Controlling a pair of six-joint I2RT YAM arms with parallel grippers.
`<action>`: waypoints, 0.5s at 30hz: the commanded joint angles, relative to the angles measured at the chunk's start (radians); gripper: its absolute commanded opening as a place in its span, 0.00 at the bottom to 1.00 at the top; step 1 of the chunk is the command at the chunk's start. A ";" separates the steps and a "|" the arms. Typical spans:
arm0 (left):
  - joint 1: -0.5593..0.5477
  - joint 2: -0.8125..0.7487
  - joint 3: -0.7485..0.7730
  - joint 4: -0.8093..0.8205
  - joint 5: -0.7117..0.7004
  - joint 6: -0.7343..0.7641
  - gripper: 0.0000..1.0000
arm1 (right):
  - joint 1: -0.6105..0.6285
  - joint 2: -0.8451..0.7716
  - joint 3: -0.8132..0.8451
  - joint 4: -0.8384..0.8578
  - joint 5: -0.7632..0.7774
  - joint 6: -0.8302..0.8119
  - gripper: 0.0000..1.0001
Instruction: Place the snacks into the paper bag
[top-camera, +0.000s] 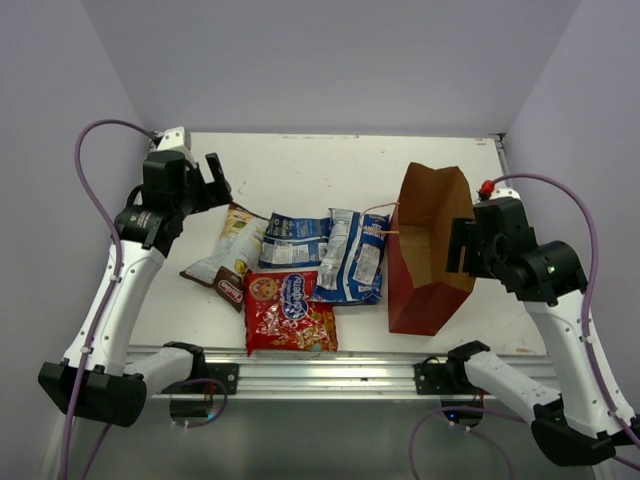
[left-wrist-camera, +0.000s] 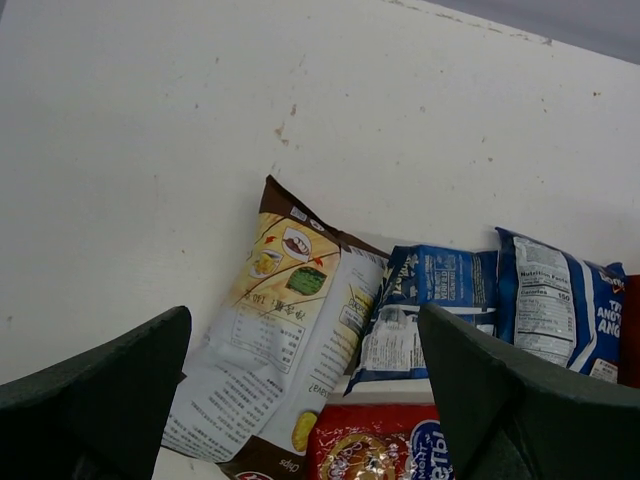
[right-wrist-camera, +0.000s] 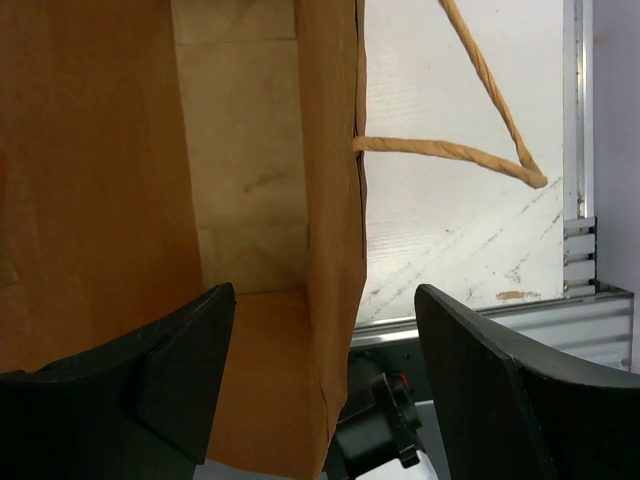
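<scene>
4 snacks (top-camera: 290, 310) are laid left of the upright paper bag (top-camera: 415, 300), whose right wall is straddled by the mostly open right gripper (right-wrist-camera: 325, 290); the chip bag (top-camera: 232, 255) is best pinched mid-body by the fully open left gripper (top-camera: 215, 178)

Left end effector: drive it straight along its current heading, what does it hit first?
Probably the white-and-brown chip bag: it lies centred between the open jaws of the left end effector, nothing visible in between. Depth unclear.

white table (top-camera: 300, 165): 4 snack packets (top-camera: 290, 300) clustered, paper bag (top-camera: 430, 250) at right
</scene>
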 joint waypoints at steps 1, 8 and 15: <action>-0.007 0.001 -0.047 0.042 0.012 0.040 1.00 | 0.001 -0.034 -0.041 -0.015 0.013 0.023 0.77; -0.007 0.007 -0.102 0.086 0.011 0.055 0.99 | 0.001 -0.083 -0.112 0.046 -0.007 0.019 0.15; -0.007 0.036 -0.190 0.141 -0.055 0.094 0.92 | 0.001 -0.073 -0.109 0.057 0.001 -0.001 0.00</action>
